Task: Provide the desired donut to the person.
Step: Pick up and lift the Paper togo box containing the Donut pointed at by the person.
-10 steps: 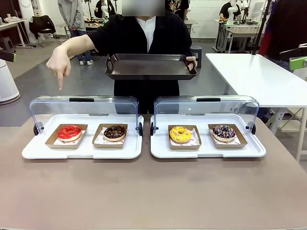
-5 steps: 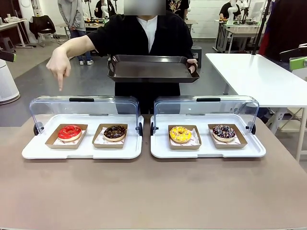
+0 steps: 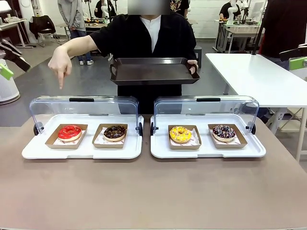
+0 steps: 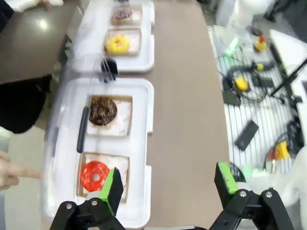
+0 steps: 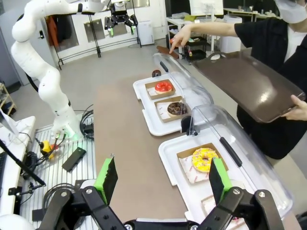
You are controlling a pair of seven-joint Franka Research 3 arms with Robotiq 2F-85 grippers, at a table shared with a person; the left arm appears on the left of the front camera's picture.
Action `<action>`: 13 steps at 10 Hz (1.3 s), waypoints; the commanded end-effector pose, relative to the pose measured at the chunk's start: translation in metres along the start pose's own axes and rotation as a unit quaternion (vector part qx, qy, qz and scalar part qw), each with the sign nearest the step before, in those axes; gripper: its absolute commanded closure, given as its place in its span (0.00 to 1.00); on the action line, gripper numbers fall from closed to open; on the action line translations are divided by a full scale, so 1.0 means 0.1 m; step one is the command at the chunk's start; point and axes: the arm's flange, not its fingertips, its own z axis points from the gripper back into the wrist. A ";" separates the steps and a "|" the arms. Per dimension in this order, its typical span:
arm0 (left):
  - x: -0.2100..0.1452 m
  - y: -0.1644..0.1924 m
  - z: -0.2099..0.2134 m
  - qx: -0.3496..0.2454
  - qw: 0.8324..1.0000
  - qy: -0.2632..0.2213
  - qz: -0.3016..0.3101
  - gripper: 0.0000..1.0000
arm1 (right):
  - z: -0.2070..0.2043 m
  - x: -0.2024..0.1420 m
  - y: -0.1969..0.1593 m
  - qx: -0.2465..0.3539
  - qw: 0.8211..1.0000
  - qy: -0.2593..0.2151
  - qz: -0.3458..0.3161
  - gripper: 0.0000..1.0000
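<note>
Red donut [image 3: 70, 132] — outer end of the left case [image 3: 29, 152], where the person's hand [image 3: 60, 64] points.
Left gripper [image 4: 169, 181] and right gripper [image 5: 161, 179] both hang spread and empty — the left should move inward as it comes down and pinch the cardboard tray [image 3: 50, 143] by its rim, sparing the icing.

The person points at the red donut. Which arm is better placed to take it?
Probably the left. The red donut is the leftmost one, nearly below the open left gripper. The right gripper hangs near the yellow donut, farther off.
</note>
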 end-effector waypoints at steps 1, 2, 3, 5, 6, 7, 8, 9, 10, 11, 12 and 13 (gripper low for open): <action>0.10 0.11 -0.35 -0.001 0.995 0.100 -0.006 0.00 | -0.01 0.01 -0.02 0.003 1.000 -0.011 0.002 0.00; 0.12 0.14 -0.56 -0.003 0.989 0.149 -0.014 0.00 | -0.01 0.01 -0.02 0.003 1.000 -0.011 0.002 0.00; 0.11 0.17 -0.75 0.005 0.980 0.196 -0.026 0.00 | -0.01 0.01 -0.02 0.003 1.000 -0.011 0.002 0.00; -0.04 0.29 -1.13 0.030 0.964 0.259 -0.046 0.00 | -0.01 0.01 -0.02 0.003 1.000 -0.011 0.002 0.00; -0.17 0.36 -1.32 0.033 0.958 0.282 -0.044 0.00 | -0.01 0.01 -0.02 0.003 1.000 -0.011 0.002 0.00; -0.28 0.40 -1.48 0.049 0.956 0.287 -0.044 0.00 | -0.01 0.01 -0.02 0.003 1.000 -0.011 0.002 0.00; -0.38 0.43 -1.62 0.053 0.954 0.293 -0.043 0.00 | -0.01 0.01 -0.02 0.003 1.000 -0.011 0.002 0.00; -0.49 0.46 -1.77 0.047 0.953 0.298 -0.039 0.00 | -0.01 0.01 -0.02 0.003 1.000 -0.011 0.002 0.00; -0.59 0.47 -1.91 0.052 0.951 0.303 -0.040 0.00 | -0.01 0.01 -0.02 0.003 1.000 -0.011 0.002 0.00; -0.68 0.50 -2.02 0.062 0.948 0.309 -0.045 0.00 | -0.01 0.01 -0.02 0.003 1.000 -0.011 0.002 0.00; -0.76 0.54 -2.10 0.074 0.946 0.310 -0.049 0.00 | -0.01 0.01 -0.02 0.003 1.000 -0.011 0.002 0.00; -0.86 0.56 -2.16 0.085 0.942 0.321 -0.055 0.00 | -0.01 0.01 -0.02 0.003 1.000 -0.011 0.002 0.00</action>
